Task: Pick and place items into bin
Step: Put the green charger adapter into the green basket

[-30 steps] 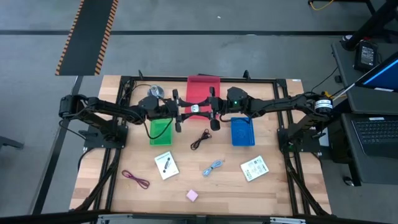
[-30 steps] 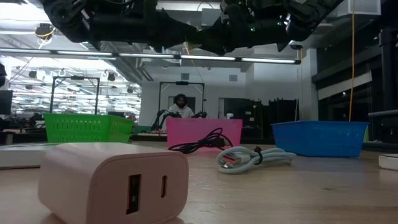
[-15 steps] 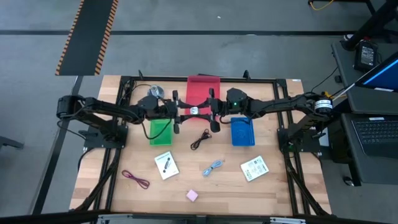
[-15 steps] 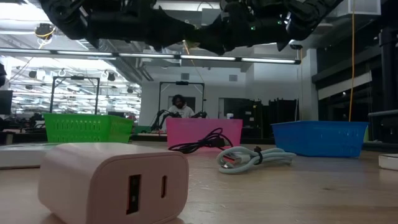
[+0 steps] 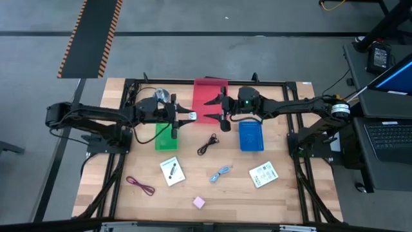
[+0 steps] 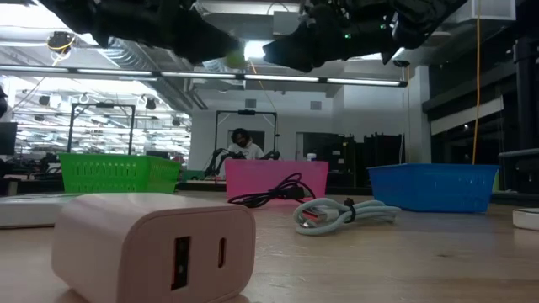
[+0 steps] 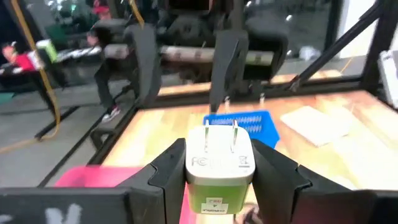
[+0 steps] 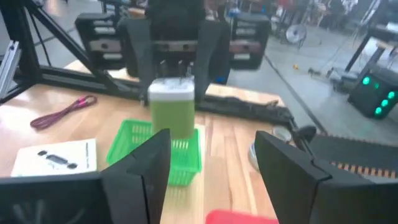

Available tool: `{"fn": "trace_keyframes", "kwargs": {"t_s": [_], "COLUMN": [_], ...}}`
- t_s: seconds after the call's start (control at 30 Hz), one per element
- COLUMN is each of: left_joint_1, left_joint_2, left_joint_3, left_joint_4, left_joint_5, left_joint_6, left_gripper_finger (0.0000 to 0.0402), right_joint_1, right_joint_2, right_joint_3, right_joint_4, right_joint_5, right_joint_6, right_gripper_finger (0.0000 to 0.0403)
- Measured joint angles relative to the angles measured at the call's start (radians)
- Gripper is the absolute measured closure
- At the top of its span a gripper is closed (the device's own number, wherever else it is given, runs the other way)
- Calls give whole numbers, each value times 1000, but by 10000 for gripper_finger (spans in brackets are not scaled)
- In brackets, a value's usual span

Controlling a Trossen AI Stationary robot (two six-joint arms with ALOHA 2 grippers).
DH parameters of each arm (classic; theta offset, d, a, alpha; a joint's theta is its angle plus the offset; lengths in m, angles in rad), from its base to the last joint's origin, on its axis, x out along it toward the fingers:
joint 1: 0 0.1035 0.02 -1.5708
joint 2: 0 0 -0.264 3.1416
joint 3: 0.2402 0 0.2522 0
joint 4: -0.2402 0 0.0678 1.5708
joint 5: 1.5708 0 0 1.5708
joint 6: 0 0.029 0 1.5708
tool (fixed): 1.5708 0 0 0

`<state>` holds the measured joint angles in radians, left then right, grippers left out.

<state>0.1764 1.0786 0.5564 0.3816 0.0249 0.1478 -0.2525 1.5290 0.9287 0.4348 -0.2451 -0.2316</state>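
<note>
Gripping the green charger, left end effector above green bin.

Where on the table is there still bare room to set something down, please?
Free: the wood left of the maroon cable, and the corner right of the white card. Crowded: the back row of green bin, red bin and blue bin.
</note>
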Motion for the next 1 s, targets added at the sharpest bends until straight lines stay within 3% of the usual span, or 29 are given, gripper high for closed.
{"fn": "trace_keyframes", "kwargs": {"t_s": [0.2,0.5,0.73,1.0], "left_joint_1": [-47,-159,-231,-265], "left_joint_2": [-74,-161,-172,-168], "left_joint_3": [0,1,2,128], "left_joint_4": [-158,-384,-538,-887], "left_joint_5": [-110,-336,-427,-448], "left_joint_6": [-12,-181,-354,-612], "left_gripper_finger": [259,259,259,259], "right_joint_1": [-21,-21,-20,-42], "right_joint_2": [-74,-86,-86,-86], "right_joint_3": [0,0,-40,-135], "right_joint_4": [-134,-169,-128,128], "right_joint_5": [0,77,88,97], "right_joint_6": [-9,-16,14,16], "right_gripper_finger": [218,390,398,401]}}
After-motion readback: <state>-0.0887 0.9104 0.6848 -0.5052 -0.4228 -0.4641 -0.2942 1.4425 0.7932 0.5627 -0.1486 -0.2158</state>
